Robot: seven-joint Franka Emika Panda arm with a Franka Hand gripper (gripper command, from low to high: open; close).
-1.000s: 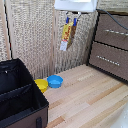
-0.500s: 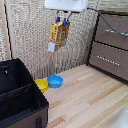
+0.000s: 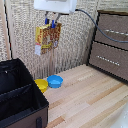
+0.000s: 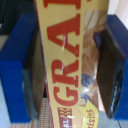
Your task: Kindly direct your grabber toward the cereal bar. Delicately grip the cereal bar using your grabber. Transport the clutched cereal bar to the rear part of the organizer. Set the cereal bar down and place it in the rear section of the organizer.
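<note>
My white gripper (image 3: 50,21) is high in the exterior view, near the top, shut on the cereal bar (image 3: 47,38), a flat yellow, red and orange box that hangs below the blue-tipped fingers. It is in the air, above and to the exterior view's right of the black organizer (image 3: 17,112), whose inner divider (image 3: 20,91) separates its sections. In the wrist view the cereal bar (image 4: 70,65) with red letters fills the space between the two blue fingers (image 4: 17,75), which press on both its sides.
A yellow bowl (image 3: 41,85) and a blue bowl (image 3: 55,81) sit on the wooden table (image 3: 90,100) beside the organizer. Brown wooden drawers (image 3: 111,45) stand at the exterior view's right. A wicker wall is behind.
The gripper with the cereal bar has moved toward the exterior view's left, closer to above the organizer. The bar stays gripped.
</note>
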